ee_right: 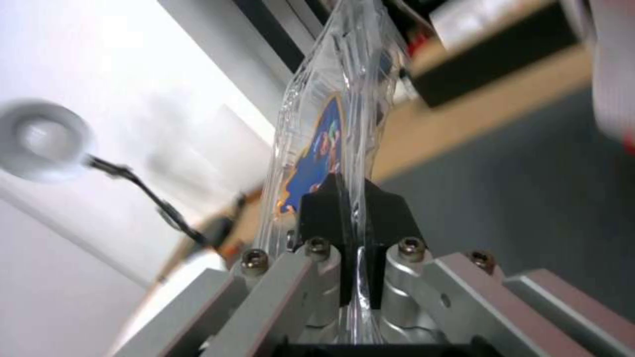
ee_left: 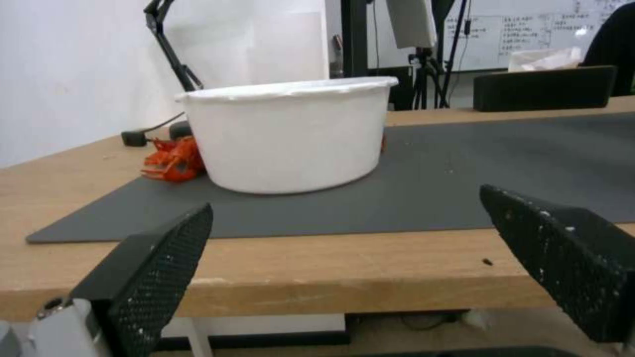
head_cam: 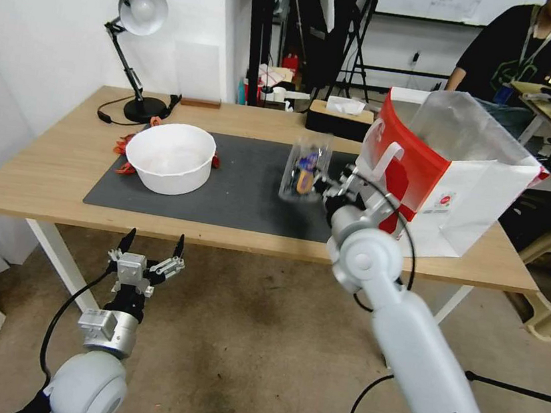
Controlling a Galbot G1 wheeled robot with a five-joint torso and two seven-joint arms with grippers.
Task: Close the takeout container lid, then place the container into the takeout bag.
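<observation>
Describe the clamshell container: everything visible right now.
The container is a small clear thin-plastic clamshell, closed flat, with a blue and orange label showing through. It is held on edge, off the table, above the dark mat, just left of the takeout bag. The right gripper pinches its edge; nothing else touches it.

Right claw clamped on container edge — above grey mat.
</observation>
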